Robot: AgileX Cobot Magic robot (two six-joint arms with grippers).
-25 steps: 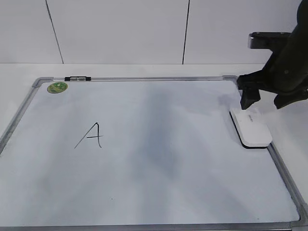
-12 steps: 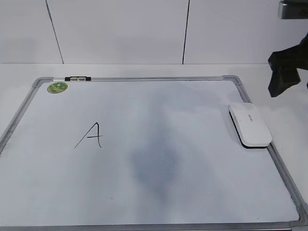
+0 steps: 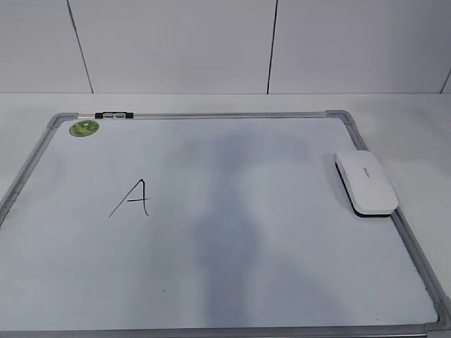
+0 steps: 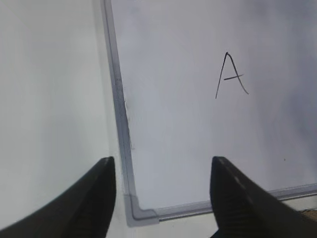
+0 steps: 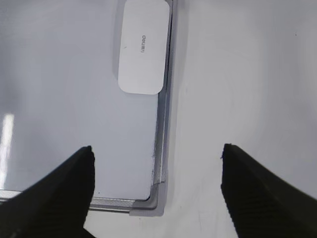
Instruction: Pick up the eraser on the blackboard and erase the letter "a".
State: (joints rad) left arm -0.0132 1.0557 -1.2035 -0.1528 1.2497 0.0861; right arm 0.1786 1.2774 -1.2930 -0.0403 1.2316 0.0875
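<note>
White tabletop and pale panelled wall, and flat on the table lies the blackboard (image 3: 211, 282), really a white board in a grey metal frame, green sticker (image 3: 84, 128) up in its far left corner with a small marker (image 3: 113, 114) resting on the top frame just beside it. Neither arm shows in the exterior view; only the wrist cameras give them away. Look at the eraser (image 3: 366, 183): white, oblong, lying on the board's right side, hard against the right frame, long axis running roughly along that edge. From the right wrist view the eraser (image 5: 143, 53) sits ahead of the right gripper (image 5: 156, 191) and a touch to its left, well clear of it, and the jaws stand wide apart with nothing between them, straddling the board's near right corner. The left gripper (image 4: 161, 196) hangs over the near left corner, jaws also spread and empty. The only mark I can spot on the board is an angular capital letter (image 3: 132, 198) on the left half; no small looped "a" is visible anywhere. So the right arm looks clearly the nearer one for the pickup: I'd reckon it needs to go forward along the frame and close across the eraser's short width. The eraser lies untouched, so the erasing is not yet under way.
</note>
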